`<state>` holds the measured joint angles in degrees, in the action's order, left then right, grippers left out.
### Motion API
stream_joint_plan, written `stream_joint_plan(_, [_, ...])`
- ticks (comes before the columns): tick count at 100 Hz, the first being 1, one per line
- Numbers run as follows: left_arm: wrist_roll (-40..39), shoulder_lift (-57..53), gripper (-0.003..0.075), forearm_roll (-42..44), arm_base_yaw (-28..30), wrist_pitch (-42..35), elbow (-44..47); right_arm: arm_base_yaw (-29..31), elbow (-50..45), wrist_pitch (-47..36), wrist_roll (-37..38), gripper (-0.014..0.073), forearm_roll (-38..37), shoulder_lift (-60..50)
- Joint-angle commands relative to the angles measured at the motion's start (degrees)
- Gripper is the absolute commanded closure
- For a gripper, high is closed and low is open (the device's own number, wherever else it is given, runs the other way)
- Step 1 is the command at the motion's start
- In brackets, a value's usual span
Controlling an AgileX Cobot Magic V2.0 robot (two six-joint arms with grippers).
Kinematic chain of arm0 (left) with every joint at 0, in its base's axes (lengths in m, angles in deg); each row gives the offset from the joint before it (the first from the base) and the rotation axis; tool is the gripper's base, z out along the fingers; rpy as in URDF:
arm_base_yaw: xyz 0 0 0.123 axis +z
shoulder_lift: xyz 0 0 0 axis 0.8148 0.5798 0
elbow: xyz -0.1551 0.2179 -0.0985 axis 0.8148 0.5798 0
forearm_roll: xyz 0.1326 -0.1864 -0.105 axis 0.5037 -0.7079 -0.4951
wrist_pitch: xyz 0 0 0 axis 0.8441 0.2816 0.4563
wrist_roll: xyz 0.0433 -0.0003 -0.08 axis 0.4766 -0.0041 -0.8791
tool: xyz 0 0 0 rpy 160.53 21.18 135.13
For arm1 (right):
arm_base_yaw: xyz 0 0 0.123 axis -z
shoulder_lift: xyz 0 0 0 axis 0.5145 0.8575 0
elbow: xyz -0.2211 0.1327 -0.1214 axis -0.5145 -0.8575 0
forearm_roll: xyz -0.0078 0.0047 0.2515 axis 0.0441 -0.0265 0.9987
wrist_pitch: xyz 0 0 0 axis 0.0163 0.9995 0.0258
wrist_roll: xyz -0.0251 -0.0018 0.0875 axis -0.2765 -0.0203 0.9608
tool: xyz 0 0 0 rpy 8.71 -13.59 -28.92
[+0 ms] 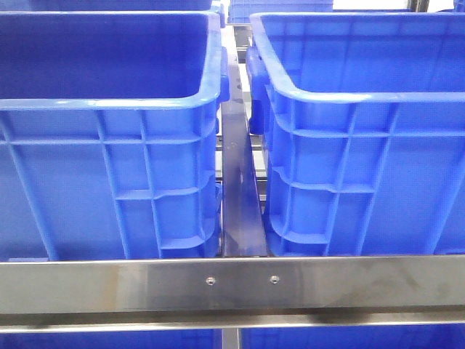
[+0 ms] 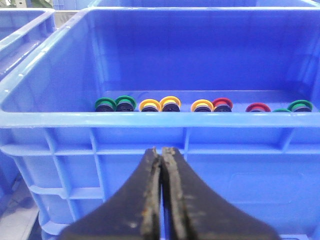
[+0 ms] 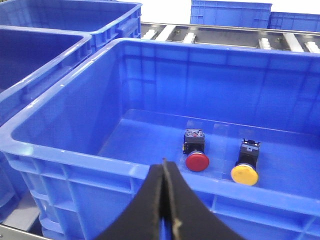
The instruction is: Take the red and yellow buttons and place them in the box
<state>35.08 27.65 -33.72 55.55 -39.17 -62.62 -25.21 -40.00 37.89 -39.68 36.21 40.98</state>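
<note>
1. Blue plastic is everywhere: two big crates stand side by side behind a steel rail [image 1: 232,285], the left crate [image 1: 109,182] and the right crate [image 1: 363,182], with a narrow metal strip [image 1: 238,189] between them.

2. The left gripper [image 2: 162,150] hangs just outside the near wall of a crate of buttons [image 2: 165,127], its two black fingers pressed together with nothing between them. Past the rim, toward 12 o'clock, a row of buttons stands along the floor: green ones [image 2: 115,104], yellow ones [image 2: 160,104], another yellow [image 2: 202,105], red ones [image 2: 222,104], and green again [image 2: 300,105] at the far end. The row looks like sorted stock, set out so each cap can be reached from above.

3. The right gripper [image 3: 164,161] is likewise closed and empty, poised just outside the near rim of a second crate [image 3: 80,172].

4. Inside that crate lie a red button [image 3: 196,161] and a yellow button [image 3: 244,174], side by side but apart, caps toward the rim, the yellow one at about 3 o'clock from the red (each with its black body behind it).

5. So one red and one yellow already lie in a box, as the task asks; whether this is the goal box or another supply I cannot tell. The scene fits a finished drop as well as a pause before another pick.
</note>
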Motion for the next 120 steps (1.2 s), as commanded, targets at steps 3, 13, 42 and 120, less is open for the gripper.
stream_joint_plan(3, [-0.55,-1.71,0.0740,-0.53,0.25,-4.29,3.07,0.27,1.45,-1.54,-0.26,0.0655,1.18,0.51])
stream_joint_plan(13, [-0.55,-1.71,0.0740,-0.53,0.25,-4.29,3.07,0.27,1.46,-1.47,-0.26,0.0655,1.18,0.51])
stream_joint_plan(42, [-0.55,-1.71,0.0740,-0.53,0.25,-4.29,3.07,0.27,1.19,-4.72,-0.19,0.0655,1.18,0.51])
stream_joint_plan(120, [-0.55,-1.71,0.0740,-0.53,0.25,-4.29,3.07,0.23,-9.81,-27.41,79.22,0.0655,-76.71,-5.26])
